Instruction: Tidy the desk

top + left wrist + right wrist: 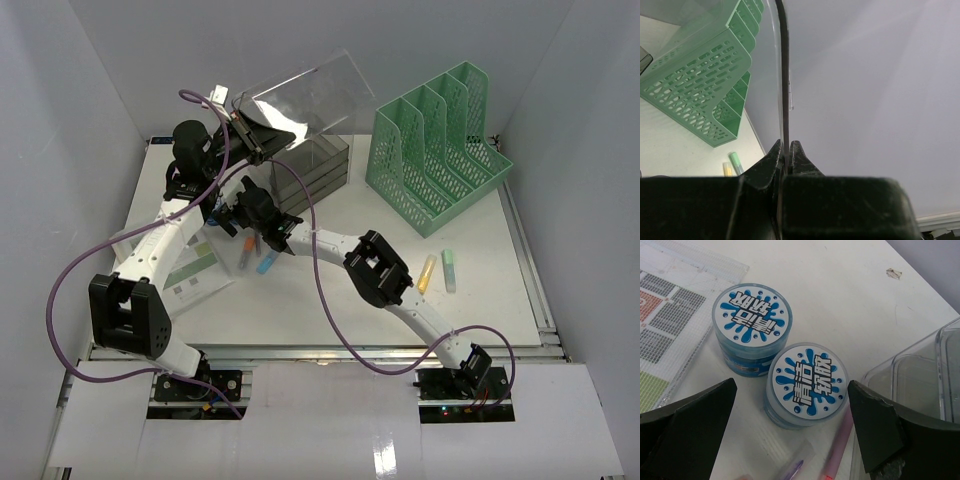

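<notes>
Desk (480,240) is the wide white tabletop that fills the middle of the top view, from the metal rail at the near edge to the far wall. On its left half stands a blue jar (807,385), upright, with its round printed top facing up. A second blue jar (751,327) is touching it or just beside it; I cannot tell which.

The right gripper (248,208) hangs directly above the first jar. Its fingers are wide apart, one on each side of the jar, and they hold nothing. The jar is round, so it has no long axis across the desk. Its axis is vertical, and the fingers can come down around it at any angle.

Just beside the jars, to the far right, is the drawer box (318,165). The left gripper (786,159) is clamped on the edge of the clear lid (310,90) of this box and holds it tilted up, so the box is open.

I judge that the right arm is the nearer one and the only free one. Its way is straight down to the jar, then a short way far-right to the box.
</notes>
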Robot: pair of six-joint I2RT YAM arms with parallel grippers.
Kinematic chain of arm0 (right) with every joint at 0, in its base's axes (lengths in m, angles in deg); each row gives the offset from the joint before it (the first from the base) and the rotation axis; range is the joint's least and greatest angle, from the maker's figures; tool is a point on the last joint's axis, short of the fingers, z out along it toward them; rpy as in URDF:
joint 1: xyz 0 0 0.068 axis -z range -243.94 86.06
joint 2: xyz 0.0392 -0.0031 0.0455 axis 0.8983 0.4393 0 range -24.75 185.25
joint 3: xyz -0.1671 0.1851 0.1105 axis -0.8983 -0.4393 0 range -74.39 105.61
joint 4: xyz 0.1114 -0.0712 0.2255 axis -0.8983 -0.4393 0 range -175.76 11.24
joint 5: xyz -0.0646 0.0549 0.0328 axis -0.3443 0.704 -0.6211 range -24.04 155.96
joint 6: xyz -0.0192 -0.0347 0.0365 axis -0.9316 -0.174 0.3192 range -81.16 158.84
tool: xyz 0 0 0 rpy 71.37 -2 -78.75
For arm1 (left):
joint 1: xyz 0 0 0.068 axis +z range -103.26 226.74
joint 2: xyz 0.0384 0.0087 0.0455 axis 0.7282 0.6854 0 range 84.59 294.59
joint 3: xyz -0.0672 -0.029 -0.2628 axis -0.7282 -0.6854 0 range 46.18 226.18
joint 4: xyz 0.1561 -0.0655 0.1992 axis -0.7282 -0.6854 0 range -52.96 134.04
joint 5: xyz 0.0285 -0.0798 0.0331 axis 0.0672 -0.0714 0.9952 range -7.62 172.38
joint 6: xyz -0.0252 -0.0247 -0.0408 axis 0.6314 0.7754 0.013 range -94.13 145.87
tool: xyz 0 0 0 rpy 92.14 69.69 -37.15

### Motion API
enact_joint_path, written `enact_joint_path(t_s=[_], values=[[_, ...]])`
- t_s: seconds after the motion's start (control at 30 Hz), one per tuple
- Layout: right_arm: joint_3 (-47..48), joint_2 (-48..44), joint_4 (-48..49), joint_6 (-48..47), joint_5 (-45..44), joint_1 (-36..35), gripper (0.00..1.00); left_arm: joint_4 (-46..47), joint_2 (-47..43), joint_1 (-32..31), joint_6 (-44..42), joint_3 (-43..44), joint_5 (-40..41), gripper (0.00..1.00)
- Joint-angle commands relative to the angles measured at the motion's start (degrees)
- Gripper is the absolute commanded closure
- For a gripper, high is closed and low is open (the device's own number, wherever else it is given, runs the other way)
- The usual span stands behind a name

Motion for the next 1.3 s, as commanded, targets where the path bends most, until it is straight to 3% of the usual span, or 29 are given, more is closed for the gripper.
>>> enact_joint_path(t_s=[0.0,0.47,0.8,1.27], values=[[3.6,2.2,3.7,2.3,0.2,1.5,0.01,1.1,-0.4,0.1,0.6,0.7,-1.7,1.00],[4.6,4.0,4.9,2.4,-6.2,2.2,0.13,2.4,0.7,0.1,0.8,1.3,-2.5,1.00],[-6.7,-2.2,12.3,-2.4,-10.6,0.8,0.09,2.5,0.6,0.1,1.0,1.2,-2.6,1.00],[-2.0,-0.2,11.4,2.2,-4.0,1.4,0.15,1.4,0.0,0.1,1.0,2.0,-2.5,1.00]])
